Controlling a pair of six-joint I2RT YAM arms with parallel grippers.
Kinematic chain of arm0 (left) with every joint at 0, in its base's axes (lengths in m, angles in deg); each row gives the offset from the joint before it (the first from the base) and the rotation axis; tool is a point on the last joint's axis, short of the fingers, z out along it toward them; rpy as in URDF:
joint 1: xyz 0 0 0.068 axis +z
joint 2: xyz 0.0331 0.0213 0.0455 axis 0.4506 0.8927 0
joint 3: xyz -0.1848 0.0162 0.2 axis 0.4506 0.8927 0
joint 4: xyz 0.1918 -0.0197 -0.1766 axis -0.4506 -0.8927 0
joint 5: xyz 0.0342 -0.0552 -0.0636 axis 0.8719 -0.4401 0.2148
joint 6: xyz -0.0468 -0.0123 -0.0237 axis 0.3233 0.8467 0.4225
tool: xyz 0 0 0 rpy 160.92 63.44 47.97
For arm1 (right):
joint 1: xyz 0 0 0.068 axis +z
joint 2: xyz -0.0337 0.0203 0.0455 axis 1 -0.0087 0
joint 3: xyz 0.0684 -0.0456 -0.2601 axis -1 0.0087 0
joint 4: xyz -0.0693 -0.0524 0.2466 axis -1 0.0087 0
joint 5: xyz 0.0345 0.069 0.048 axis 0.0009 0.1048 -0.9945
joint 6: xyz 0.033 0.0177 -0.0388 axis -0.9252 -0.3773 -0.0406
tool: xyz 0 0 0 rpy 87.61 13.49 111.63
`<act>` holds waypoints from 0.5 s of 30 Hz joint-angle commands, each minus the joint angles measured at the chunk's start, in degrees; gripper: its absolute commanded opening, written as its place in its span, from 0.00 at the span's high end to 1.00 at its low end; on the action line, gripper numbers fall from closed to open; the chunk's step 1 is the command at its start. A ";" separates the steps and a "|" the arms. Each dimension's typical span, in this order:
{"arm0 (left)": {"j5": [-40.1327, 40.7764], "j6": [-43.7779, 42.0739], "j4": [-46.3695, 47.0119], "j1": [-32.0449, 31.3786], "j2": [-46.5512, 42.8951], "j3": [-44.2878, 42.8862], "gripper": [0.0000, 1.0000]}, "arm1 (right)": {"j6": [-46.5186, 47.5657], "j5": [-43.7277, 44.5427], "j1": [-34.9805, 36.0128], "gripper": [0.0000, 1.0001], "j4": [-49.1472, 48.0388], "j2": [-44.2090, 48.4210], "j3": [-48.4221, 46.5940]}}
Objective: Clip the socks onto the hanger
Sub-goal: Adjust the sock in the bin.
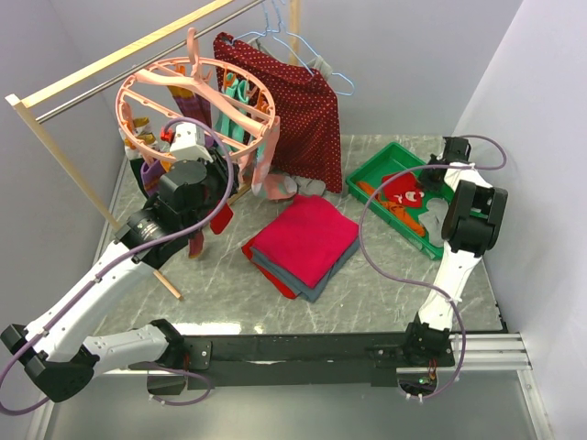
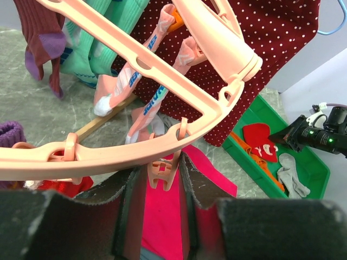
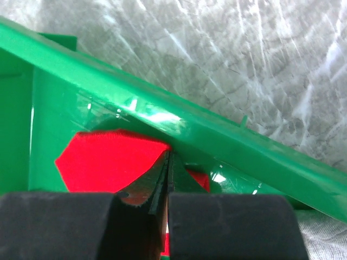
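The pink round hanger hangs from the rod at the back left, and its ring crosses the left wrist view. Teal socks, a maroon and purple sock and pink striped socks hang clipped to it. My left gripper is just under the ring, closed on an empty pink clip. My right gripper is down in the green tray and is shut on the edge of a red sock with white marks.
A grey sock and an orange piece also lie in the tray. A folded red and grey cloth stack lies mid-table. A dark red dotted garment hangs behind on light-blue wire hangers. A wooden rack leg stands at the left.
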 commanded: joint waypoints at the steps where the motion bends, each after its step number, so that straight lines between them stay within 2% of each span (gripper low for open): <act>1: -1.02 0.56 0.21 -0.20 0.03 0.02 0.99 | 2.09 -1.94 0.21 1.00 -1.71 2.04 0.15; 8: -1.11 0.73 0.39 -0.20 -0.41 0.11 0.99 | 5.42 -1.15 1.87 1.00 -0.40 5.37 -0.47; 15: -1.28 0.47 0.48 -0.12 -0.67 0.02 0.99 | 5.95 2.35 7.58 1.00 -6.54 13.81 9.19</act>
